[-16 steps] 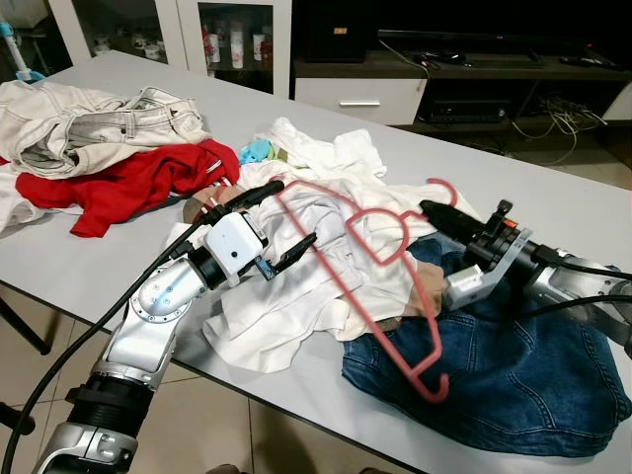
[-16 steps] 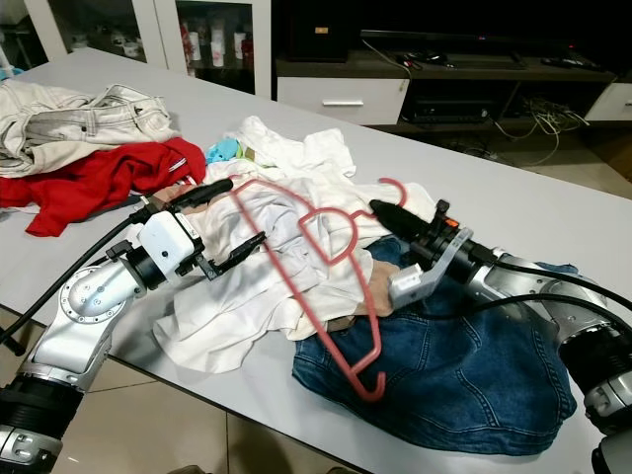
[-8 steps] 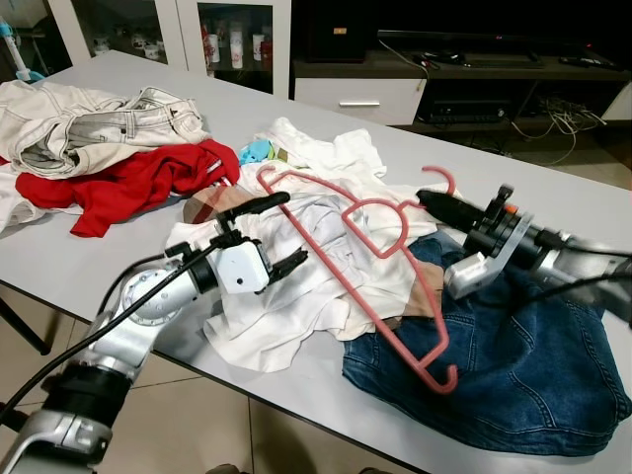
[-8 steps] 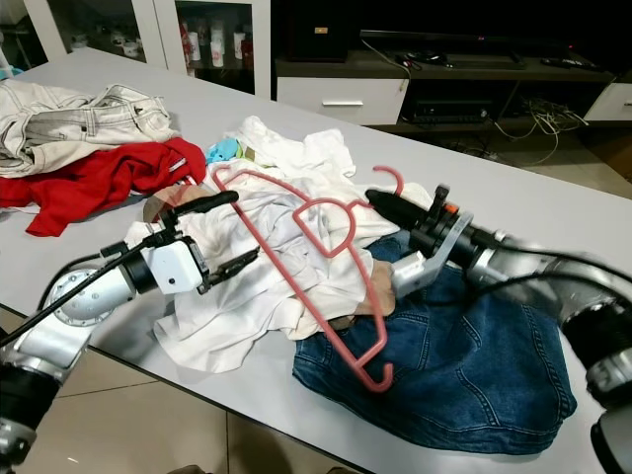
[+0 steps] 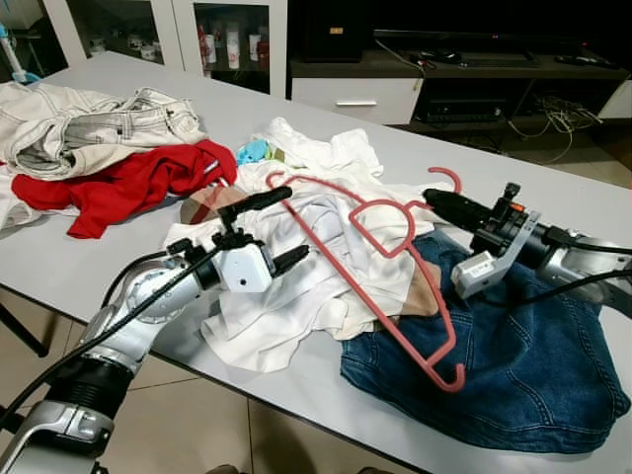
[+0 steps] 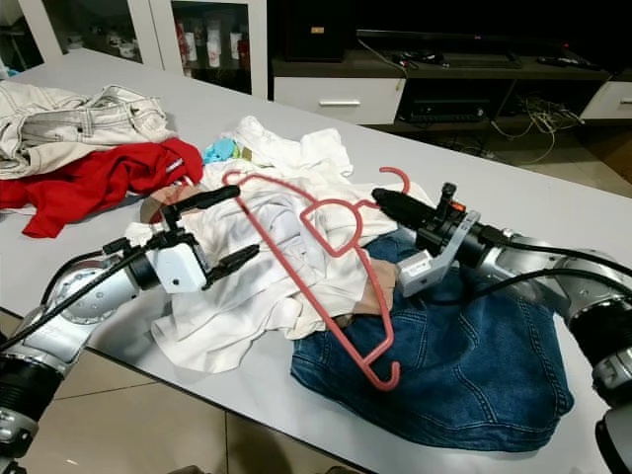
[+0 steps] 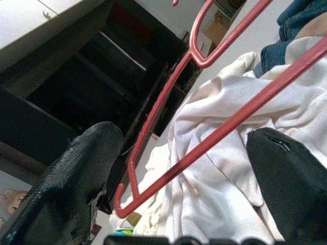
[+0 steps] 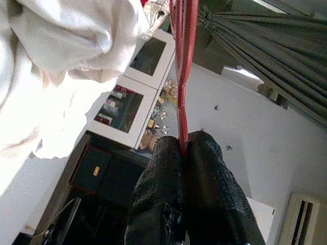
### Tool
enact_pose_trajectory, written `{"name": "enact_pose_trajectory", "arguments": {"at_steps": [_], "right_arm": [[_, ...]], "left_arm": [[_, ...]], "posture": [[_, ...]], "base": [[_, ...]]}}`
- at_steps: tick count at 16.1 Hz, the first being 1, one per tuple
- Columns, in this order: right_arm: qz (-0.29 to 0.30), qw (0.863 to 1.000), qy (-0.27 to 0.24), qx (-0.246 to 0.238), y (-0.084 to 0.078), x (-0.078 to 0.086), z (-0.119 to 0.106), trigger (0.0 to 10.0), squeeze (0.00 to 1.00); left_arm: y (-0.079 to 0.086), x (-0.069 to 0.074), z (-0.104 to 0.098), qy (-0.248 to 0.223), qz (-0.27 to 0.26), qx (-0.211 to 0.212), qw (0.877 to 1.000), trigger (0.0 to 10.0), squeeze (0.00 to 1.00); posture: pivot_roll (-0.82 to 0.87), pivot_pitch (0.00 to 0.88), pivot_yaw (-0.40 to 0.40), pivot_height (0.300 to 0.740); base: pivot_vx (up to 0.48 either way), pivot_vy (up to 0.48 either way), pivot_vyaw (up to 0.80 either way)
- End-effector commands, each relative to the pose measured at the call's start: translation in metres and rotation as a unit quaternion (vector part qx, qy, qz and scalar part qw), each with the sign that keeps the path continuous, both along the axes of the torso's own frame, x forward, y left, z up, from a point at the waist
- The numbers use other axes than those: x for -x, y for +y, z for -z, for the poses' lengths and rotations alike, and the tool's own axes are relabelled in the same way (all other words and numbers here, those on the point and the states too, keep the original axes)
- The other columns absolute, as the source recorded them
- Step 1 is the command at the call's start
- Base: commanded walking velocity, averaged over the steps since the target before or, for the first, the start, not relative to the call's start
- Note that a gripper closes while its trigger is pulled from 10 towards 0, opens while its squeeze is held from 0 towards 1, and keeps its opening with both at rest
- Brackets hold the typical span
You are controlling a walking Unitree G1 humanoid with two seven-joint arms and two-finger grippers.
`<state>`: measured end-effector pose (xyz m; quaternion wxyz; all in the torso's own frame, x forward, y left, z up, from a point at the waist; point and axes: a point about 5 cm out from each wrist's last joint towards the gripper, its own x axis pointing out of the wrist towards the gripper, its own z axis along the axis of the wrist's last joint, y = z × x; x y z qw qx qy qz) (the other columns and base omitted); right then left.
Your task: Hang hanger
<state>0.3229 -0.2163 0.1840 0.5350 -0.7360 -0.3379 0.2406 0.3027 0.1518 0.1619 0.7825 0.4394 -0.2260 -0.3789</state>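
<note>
red hanger pinched in the right tool, left tool gaping beside it, and it could snag the white shirt.

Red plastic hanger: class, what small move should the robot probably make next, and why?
Probably close the left claw on the red plastic hanger. Its fingers stand open astride one hanger bar above the white shirt, while the right claw already pinches the hook end.
</note>
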Motion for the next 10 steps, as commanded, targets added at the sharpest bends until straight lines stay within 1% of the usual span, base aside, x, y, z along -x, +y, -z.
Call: {"name": "enact_pose_trajectory", "arguments": {"at_steps": [1, 2, 3, 4, 5, 7, 9, 10], "right_arm": [[0.011, 1.000, -0.020, -0.009, -0.007, -0.004, -0.017, 10.0, 0.00], [0.000, 1.000, 0.001, -0.021, -0.002, -0.002, -0.020, 10.0, 0.00], [-0.027, 0.998, 0.024, -0.048, 0.010, 0.002, -0.027, 10.0, 0.00], [-0.049, 0.996, 0.032, -0.062, 0.020, 0.004, -0.033, 10.0, 0.00], [-0.061, 0.996, 0.043, -0.053, 0.025, 0.006, -0.032, 10.0, 0.00], [-0.069, 0.993, 0.084, -0.043, 0.029, 0.010, -0.019, 10.0, 0.00], [-0.064, 0.989, 0.133, -0.028, 0.025, 0.016, -0.006, 10.0, 0.00], [-0.067, 0.986, 0.151, -0.040, 0.027, 0.020, -0.003, 10.0, 0.00]], "left_arm": [[-0.001, -0.002, -0.003, -0.010, 0.002, -0.010, 1.000, 10.0, 0.00], [-0.001, -0.002, -0.002, -0.014, 0.003, -0.018, 1.000, 10.0, 0.00], [0.000, -0.003, 0.000, -0.016, 0.004, -0.027, 0.999, 10.0, 0.00], [0.000, -0.003, 0.001, -0.017, 0.003, -0.027, 0.999, 10.0, 0.00], [-0.001, -0.003, 0.002, -0.018, 0.003, -0.026, 1.000, 10.0, 0.00], [-0.005, -0.004, 0.002, -0.020, 0.008, -0.024, 0.999, 10.0, 0.00], [-0.007, -0.005, 0.001, -0.024, 0.010, -0.022, 0.999, 10.0, 0.00], [-0.007, -0.005, 0.002, -0.024, 0.011, -0.024, 0.999, 10.0, 0.00]], "posture": [[-0.03, 0.000, -0.053, 0.740], [-0.03, 0.000, -0.053, 0.740], [-0.03, 0.000, -0.054, 0.740], [-0.03, 0.000, -0.054, 0.740], [-0.04, 0.000, -0.054, 0.740], [-0.04, 0.000, -0.054, 0.740], [-0.04, 0.000, -0.055, 0.740], [-0.04, 0.000, -0.055, 0.740]], "base": [[0.000, 0.000, 0.00], [0.000, 0.000, 0.00], [0.000, 0.000, 0.00], [0.000, 0.000, 0.00], [0.000, 0.000, 0.00], [0.000, 0.000, 0.00], [0.000, 0.000, 0.00], [0.000, 0.000, 0.00]]}}
